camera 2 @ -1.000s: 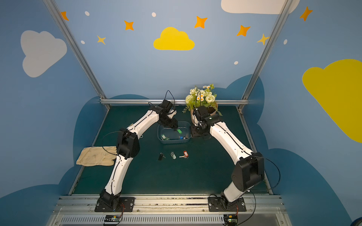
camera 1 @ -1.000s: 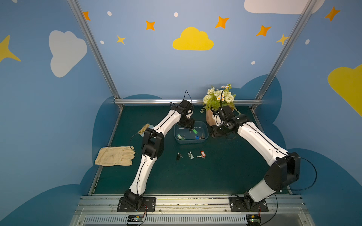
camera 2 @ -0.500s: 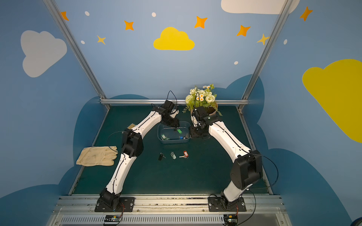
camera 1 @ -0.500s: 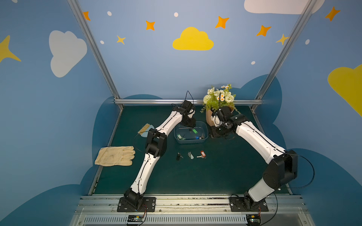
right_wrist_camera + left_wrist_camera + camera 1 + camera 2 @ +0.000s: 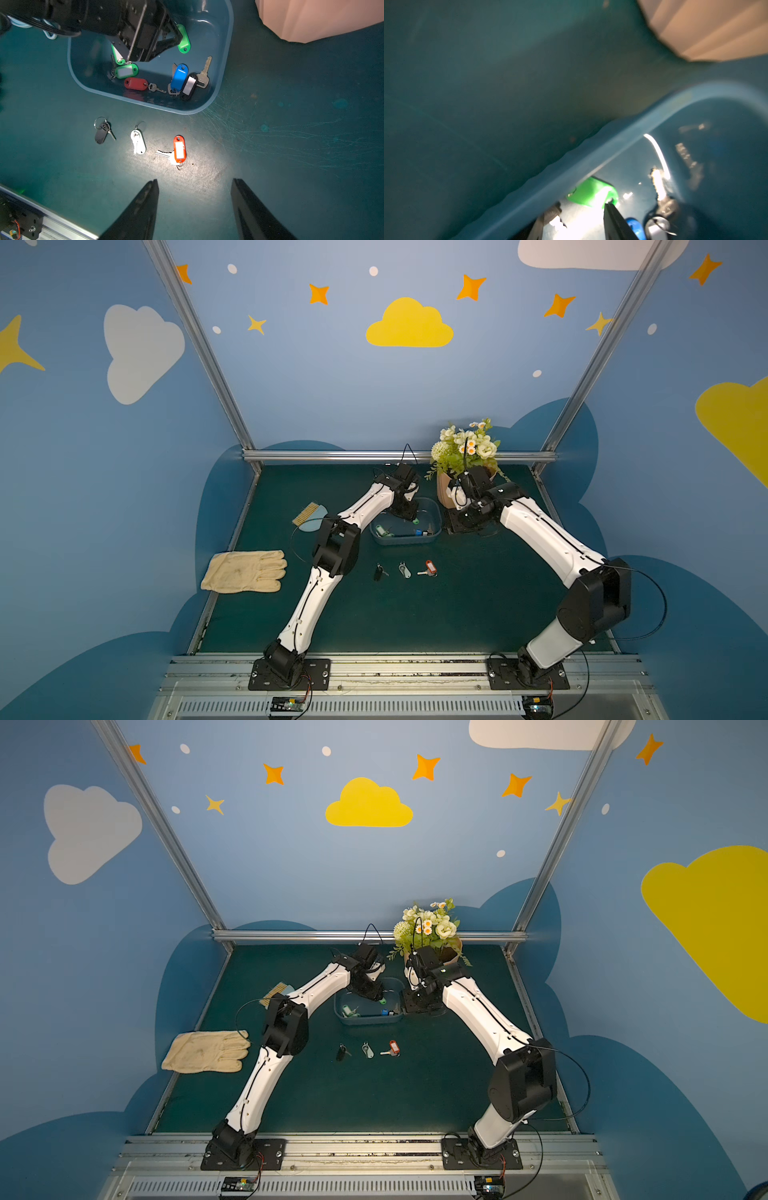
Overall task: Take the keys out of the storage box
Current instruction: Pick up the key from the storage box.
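Blue-grey storage box [image 5: 207,31] holds keys [image 5: 179,76] tagged green, red, blue, perhaps black.

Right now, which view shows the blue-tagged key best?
The right wrist view: the blue-tagged key lies sharp and unobstructed in the storage box. Both top views show only a blue speck; the left wrist view, a blurred sliver.

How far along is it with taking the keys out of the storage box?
Done: three keys lie on the mat, tagged black, white and orange. In hand: the left hand reaches into the storage box by a green tag, jaws apart. Left: six tags inside.
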`<action>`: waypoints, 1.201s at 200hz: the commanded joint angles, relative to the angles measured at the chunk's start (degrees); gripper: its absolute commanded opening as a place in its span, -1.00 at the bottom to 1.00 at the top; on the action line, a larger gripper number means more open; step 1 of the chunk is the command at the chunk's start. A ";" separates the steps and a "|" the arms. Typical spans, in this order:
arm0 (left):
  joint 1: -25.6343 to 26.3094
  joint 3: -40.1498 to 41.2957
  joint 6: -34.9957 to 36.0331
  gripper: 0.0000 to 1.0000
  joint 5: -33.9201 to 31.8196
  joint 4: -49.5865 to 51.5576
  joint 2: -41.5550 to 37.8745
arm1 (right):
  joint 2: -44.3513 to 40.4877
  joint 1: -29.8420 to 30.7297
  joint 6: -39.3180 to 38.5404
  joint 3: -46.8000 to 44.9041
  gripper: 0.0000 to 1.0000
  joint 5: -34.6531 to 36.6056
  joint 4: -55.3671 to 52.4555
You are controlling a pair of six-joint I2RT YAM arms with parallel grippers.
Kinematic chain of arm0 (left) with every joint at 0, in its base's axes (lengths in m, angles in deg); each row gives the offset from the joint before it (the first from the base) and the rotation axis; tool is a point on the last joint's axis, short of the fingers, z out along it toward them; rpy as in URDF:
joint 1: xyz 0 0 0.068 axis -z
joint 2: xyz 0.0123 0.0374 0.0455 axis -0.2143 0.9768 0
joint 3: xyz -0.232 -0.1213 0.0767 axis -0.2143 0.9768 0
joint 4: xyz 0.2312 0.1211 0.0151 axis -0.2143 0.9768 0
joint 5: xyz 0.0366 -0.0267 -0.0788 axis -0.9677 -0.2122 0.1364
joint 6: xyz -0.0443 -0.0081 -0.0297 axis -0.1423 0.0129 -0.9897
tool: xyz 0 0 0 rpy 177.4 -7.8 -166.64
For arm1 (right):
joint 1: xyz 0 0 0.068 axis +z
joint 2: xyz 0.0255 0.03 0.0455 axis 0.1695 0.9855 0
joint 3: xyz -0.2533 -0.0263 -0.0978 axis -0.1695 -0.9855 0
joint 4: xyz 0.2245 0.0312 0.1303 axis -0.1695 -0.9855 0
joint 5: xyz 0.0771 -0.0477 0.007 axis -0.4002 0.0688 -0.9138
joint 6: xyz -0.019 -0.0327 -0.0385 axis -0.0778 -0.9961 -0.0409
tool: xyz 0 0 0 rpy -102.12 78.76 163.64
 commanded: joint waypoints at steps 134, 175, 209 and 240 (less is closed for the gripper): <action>0.36 1.52 -0.21 -0.95 -5.43 -3.43 -3.09 | 2.06 0.14 -0.41 1.71 0.22 -1.66 -1.12; 0.35 3.71 -0.80 -0.95 -3.93 -1.60 -8.23 | 2.34 0.17 -0.09 1.93 0.22 -1.75 -0.42; 0.35 10.13 -1.89 -0.95 -1.64 -0.55 -16.62 | 2.77 0.05 0.09 2.37 0.21 -2.01 0.78; 0.35 21.81 -4.22 -0.95 2.44 0.07 -28.40 | 3.50 -0.07 0.61 3.62 0.23 -2.01 1.66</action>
